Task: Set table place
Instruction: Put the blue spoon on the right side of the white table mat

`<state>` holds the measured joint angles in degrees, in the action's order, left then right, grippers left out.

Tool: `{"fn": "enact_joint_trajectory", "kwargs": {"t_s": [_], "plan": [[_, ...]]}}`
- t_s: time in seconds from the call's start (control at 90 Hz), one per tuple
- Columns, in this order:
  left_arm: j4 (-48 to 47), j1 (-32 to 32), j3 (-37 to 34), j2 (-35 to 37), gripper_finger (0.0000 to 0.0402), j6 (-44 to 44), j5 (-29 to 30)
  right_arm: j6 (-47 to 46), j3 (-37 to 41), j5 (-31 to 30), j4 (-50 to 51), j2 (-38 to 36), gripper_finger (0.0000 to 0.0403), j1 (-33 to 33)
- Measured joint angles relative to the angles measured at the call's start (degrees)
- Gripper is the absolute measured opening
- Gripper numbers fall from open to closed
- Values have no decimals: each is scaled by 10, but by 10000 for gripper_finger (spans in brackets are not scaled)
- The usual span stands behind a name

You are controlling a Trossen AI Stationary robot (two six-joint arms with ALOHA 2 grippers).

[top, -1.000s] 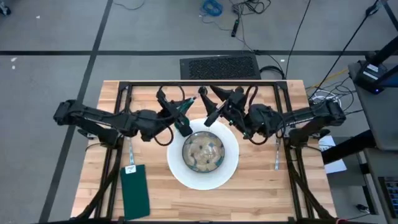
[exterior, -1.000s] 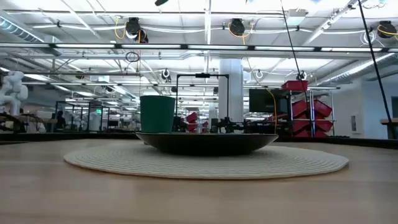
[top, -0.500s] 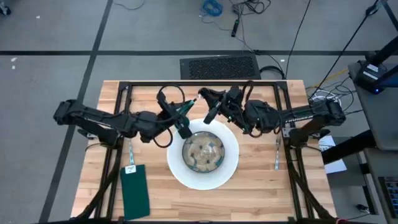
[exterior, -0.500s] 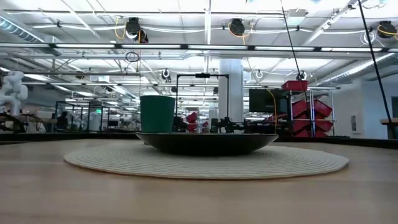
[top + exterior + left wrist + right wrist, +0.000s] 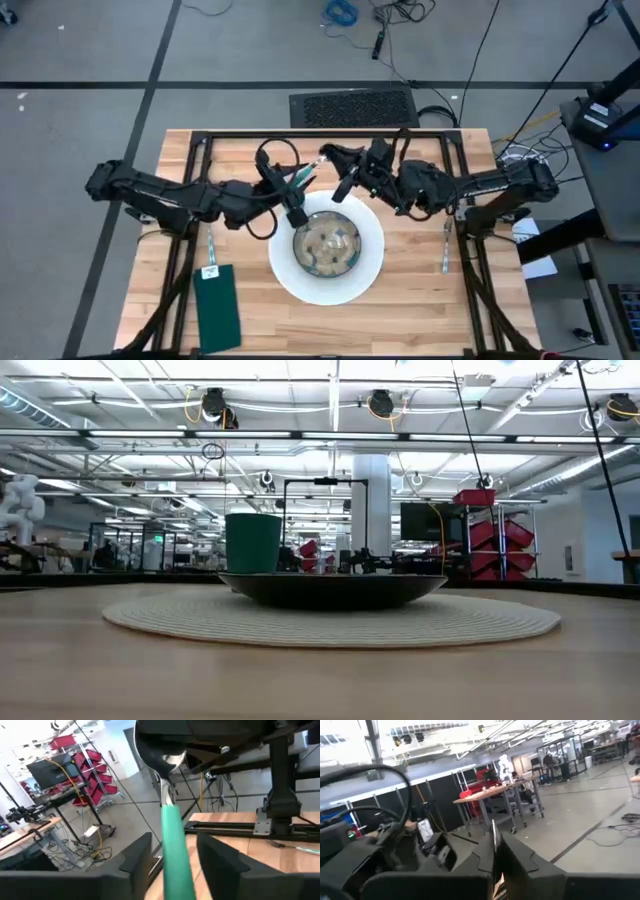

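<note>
A spoon with a green handle (image 5: 298, 179) and a metal bowl end hangs above the far edge of the round white mat (image 5: 372, 262). On the mat sits a dark bowl (image 5: 326, 245). My right gripper (image 5: 328, 160) is shut on the spoon. My left gripper (image 5: 175, 865) is open, its fingers standing on either side of the green handle (image 5: 175, 840) with gaps showing. The low view shows the bowl (image 5: 333, 588), the mat (image 5: 330, 620) and a green cup (image 5: 253, 542) behind them, but neither gripper. My right gripper pinches the spoon's metal bowl end (image 5: 168, 761) between its two fingers; its own wrist view shows only a thin metal edge (image 5: 493, 834) in the shut fingers. The fingers come from the table's right. The spoon is lifted clear, its handle running toward my left gripper.
A dark green napkin (image 5: 218, 308) lies at the near left with a tagged utensil (image 5: 210, 252) just beyond it. Another utensil (image 5: 445, 246) lies right of the mat. The table's black frame bars (image 5: 325, 134) run along the far edge and both sides.
My right gripper has moved a little toward the table's far edge and left, and its spread fingers have shut on the spoon's metal end. The spoon and my left arm have stayed nearly where they were.
</note>
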<state>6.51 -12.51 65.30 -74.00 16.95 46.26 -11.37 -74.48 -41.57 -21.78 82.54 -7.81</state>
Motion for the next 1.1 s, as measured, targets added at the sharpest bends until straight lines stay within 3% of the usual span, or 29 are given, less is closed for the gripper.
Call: {"fn": "enact_joint_trajectory", "kwargs": {"t_s": [0.189,0.378,0.456,0.556,0.633,0.8,1.1], "plan": [[-6,0,0,19,228,-1,1,-21,0,-46,94,-59,1,3],[-61,-2,0,61,237,-1,4,-146,0,-70,319,-151,0,16],[-95,-2,0,77,237,-1,4,-240,0,-20,457,-193,0,33],[-128,-2,0,94,238,-3,5,-357,1,86,641,-228,0,62],[-142,0,0,102,238,-20,4,-404,21,161,722,-242,0,71],[-169,14,0,104,238,-56,-10,-416,130,306,690,-271,0,71],[-199,28,0,100,238,-107,-55,-483,374,402,442,-263,0,73]]}}
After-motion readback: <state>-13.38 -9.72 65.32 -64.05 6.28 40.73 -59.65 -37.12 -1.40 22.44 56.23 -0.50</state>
